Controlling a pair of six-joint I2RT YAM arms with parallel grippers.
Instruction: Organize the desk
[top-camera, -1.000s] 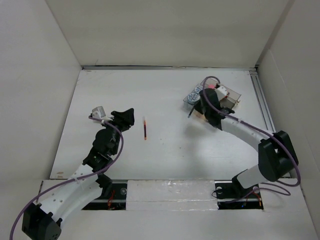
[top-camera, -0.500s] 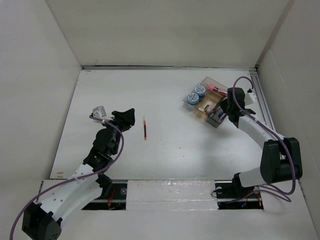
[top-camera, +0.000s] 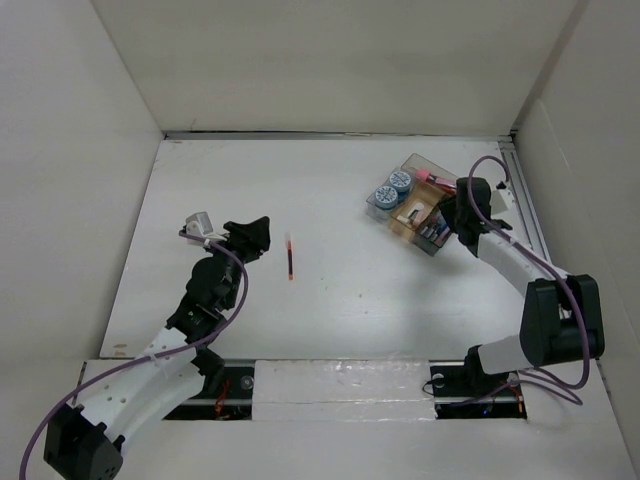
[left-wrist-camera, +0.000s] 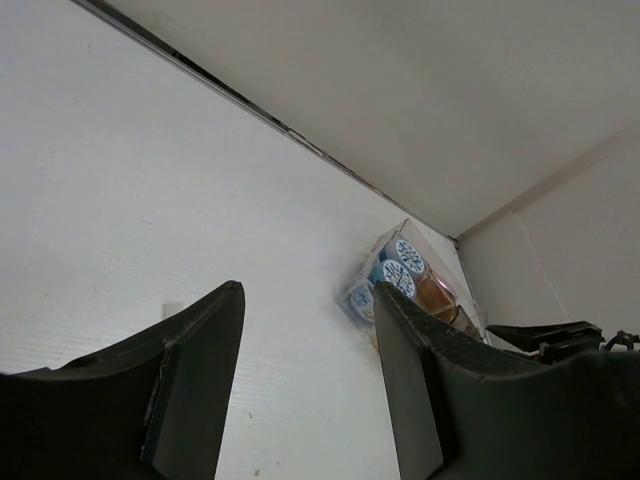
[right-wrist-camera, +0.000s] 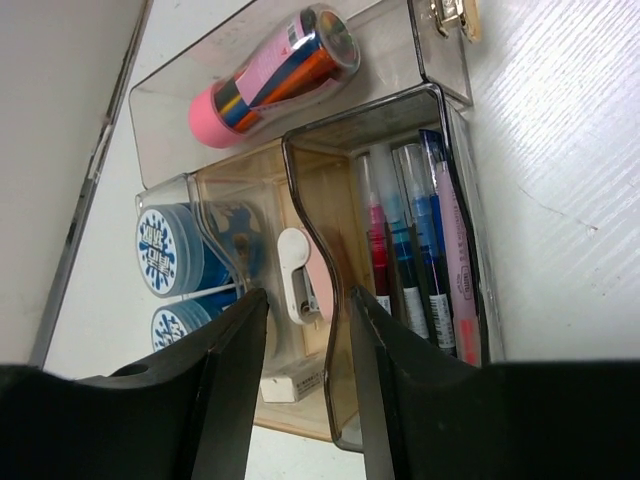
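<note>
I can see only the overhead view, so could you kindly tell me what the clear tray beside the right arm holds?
Observer: The right wrist view shows several pens lying side by side in the long slot of the tray.
Operator: Thank you. What fills the far compartment?
Observer: A pink-capped tube with colourful stripes lies there alone.
Operator: Is anything being gripped on that side?
Observer: No, the right claw has its fingers apart with nothing between them.
</note>
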